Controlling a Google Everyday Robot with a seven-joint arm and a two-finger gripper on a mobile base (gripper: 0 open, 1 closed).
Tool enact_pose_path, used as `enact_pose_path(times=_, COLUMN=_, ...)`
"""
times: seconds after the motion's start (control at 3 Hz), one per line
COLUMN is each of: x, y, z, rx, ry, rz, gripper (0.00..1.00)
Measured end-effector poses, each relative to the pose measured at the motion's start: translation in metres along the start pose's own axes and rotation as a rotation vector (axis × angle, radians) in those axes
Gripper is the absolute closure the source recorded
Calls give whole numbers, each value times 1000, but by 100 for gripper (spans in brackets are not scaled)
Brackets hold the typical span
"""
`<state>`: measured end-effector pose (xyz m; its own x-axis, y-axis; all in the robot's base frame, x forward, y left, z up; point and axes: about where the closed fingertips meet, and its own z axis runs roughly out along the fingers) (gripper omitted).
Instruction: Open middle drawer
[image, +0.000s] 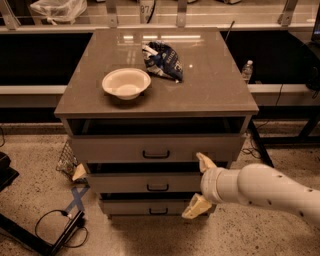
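Observation:
The grey cabinet (155, 90) has three drawers stacked in its front. The middle drawer (125, 182) is a shallow grey front with a small black bar handle (158, 188) at its centre, and it sits flush with the others. My gripper (200, 185) comes in from the right on a white arm (265, 192). It stands open in front of the drawer's right part, to the right of the handle, one cream fingertip (205, 161) up by the top drawer (155, 148) and the other down by the bottom drawer (155, 207). Nothing is between the fingers.
On the cabinet top are a white bowl (126, 83) and a dark blue snack bag (163, 61). A cable (55, 225) and blue tape (76, 198) lie on the speckled floor at the left. A water bottle (247, 71) stands on the shelf behind at the right.

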<state>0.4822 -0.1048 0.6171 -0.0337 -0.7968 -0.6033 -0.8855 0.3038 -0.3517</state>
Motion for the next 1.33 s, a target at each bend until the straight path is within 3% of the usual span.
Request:
enact_pose_path(times=0.67, x=51, y=16, z=76, rx=6, ry=9, rz=-31, gripper=0)
enact_pose_path(times=1.33, x=52, y=18, z=84, rx=-19, ry=-26, rz=-19, gripper=0)
